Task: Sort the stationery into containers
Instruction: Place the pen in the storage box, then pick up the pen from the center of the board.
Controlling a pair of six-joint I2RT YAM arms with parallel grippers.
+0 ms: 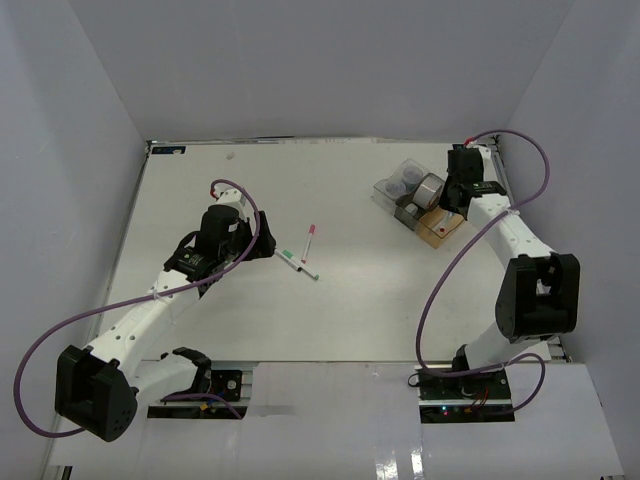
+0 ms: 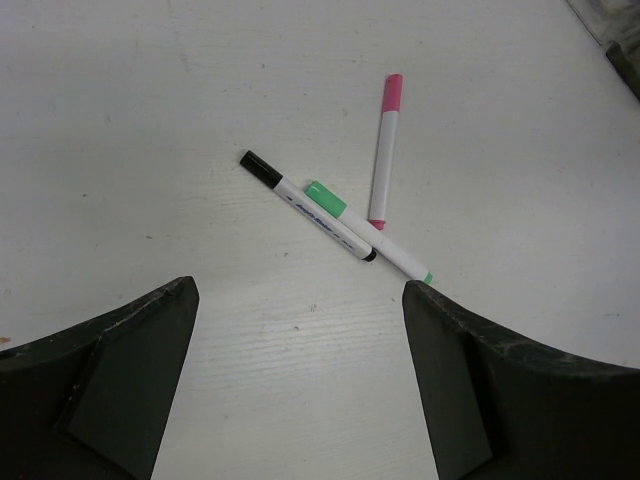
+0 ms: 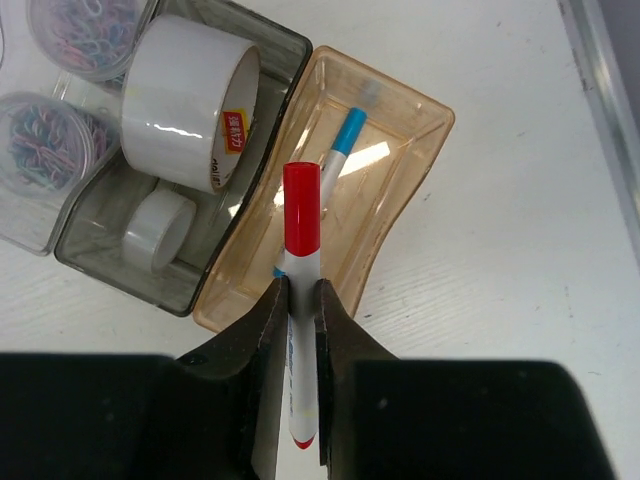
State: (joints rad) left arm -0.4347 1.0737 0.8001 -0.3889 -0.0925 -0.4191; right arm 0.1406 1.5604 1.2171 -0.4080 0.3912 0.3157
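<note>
Right wrist view: the red-capped marker (image 3: 302,215) has its mid part in plain view betw. the fingers (image 3: 265,330) of the right end effector (image 3: 302,290), and it covers the middle of the blue-capped marker (image 3: 347,135). Both round tubs (image 3: 45,140) are cut off by the pic edge. Left wrist view: print on the black-capped marker (image 2: 310,207) is too blurred to read.

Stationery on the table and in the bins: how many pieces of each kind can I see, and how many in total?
Markers: 5 (black-capped, green-capped and pink-capped on the table; red-capped in the right claw; blue-capped in the amber bin)
Tape rolls: 2 (large and small, in the grey bin)
Round tubs: 2 (in the clear bin)
Total: 9
</note>
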